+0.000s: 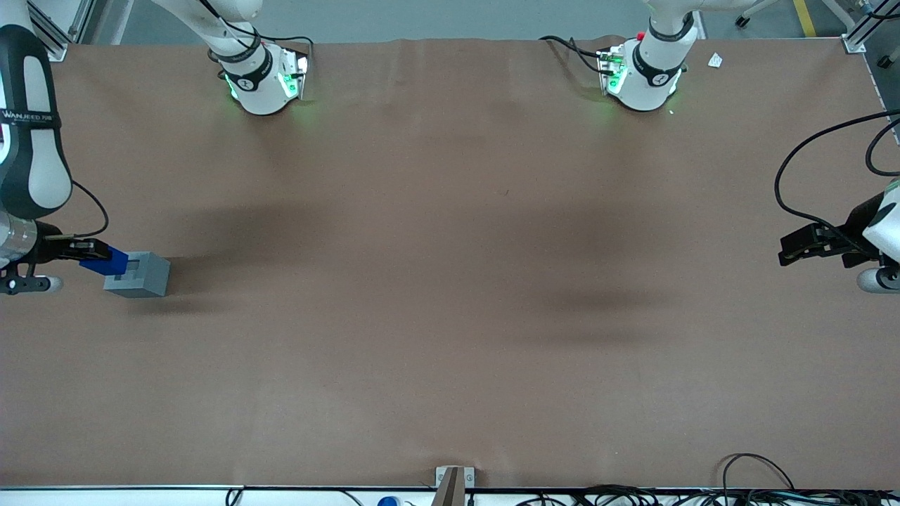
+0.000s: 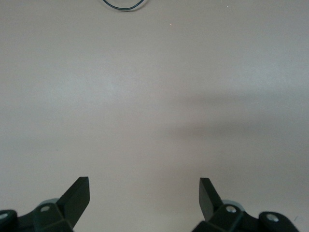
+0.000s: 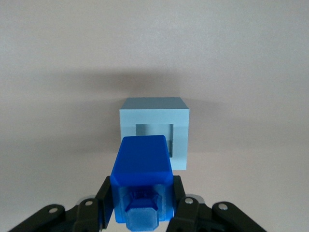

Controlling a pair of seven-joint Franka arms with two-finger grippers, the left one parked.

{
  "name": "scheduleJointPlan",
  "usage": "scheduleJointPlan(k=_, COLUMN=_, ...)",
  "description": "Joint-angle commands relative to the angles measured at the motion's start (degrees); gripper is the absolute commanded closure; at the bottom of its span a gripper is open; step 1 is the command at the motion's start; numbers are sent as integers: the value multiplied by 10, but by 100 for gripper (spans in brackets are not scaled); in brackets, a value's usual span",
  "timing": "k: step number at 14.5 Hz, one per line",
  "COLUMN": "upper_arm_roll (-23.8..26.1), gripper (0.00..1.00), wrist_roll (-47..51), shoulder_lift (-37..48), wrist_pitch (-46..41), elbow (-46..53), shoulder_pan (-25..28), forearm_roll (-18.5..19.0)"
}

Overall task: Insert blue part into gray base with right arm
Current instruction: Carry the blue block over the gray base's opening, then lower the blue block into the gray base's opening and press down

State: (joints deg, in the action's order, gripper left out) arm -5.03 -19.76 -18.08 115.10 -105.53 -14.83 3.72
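Observation:
The right arm (image 1: 28, 147) stands at the working arm's end of the table. Its gripper (image 1: 95, 254) is shut on the blue part (image 1: 109, 261), which hangs well above the table beside the gray base (image 1: 140, 275) and overlaps its edge. In the right wrist view the gripper (image 3: 142, 193) clamps the blue part (image 3: 142, 166) between its black fingers (image 3: 105, 193), with the stud turned toward the camera. The gray base (image 3: 159, 125) sits just ahead of the blue part, its square recess (image 3: 153, 130) partly covered by the part.
The brown table mat (image 1: 450, 281) spreads across the view. Both arm bases (image 1: 264, 77) stand at the edge farthest from the front camera. Cables (image 1: 759, 485) lie along the near edge toward the parked arm's end.

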Motion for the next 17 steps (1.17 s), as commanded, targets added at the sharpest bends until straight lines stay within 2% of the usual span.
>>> scheduleJointPlan(k=1, upper_arm_roll=10, gripper=92, wrist_roll=-5, shoulder_lift=-22, wrist_pitch=2, elbow=19, shoulder_pan=-13, forearm_roll=11)
scheduleJointPlan(k=17, upper_arm_roll=10, gripper=91, wrist_roll=-5, shoulder_lift=-45, wrist_pitch=18, elbow=18, shoulder_pan=-18, forearm_roll=11)
